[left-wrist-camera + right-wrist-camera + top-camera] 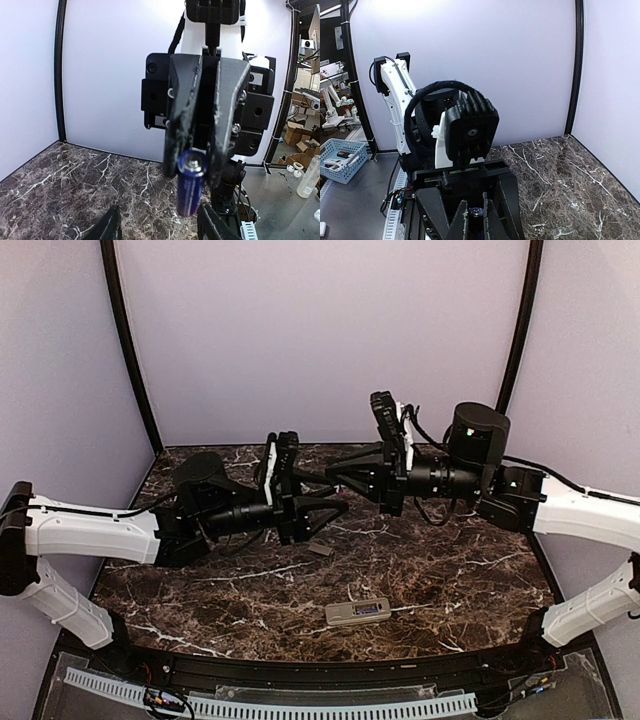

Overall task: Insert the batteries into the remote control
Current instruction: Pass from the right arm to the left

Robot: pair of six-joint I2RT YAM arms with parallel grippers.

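Note:
My right gripper [475, 222] is shut on a blue-purple battery [476, 213] and holds it in mid-air over the table's middle. In the left wrist view the right gripper [193, 167] faces the camera, and the battery [190, 186] sticks out towards it, metal end up. My left gripper [161, 224] is open, one of its fingers [111, 225] on each side just below the battery, not touching it. In the top view both grippers meet tip to tip, left [338, 506] and right [330, 474]. The remote control [357, 612] lies near the front, back up, with something blue in its compartment.
A small flat grey cover piece [320, 550] lies on the marble table [450, 570] under the left gripper. Lilac walls close the back and sides. A black rail runs along the near edge.

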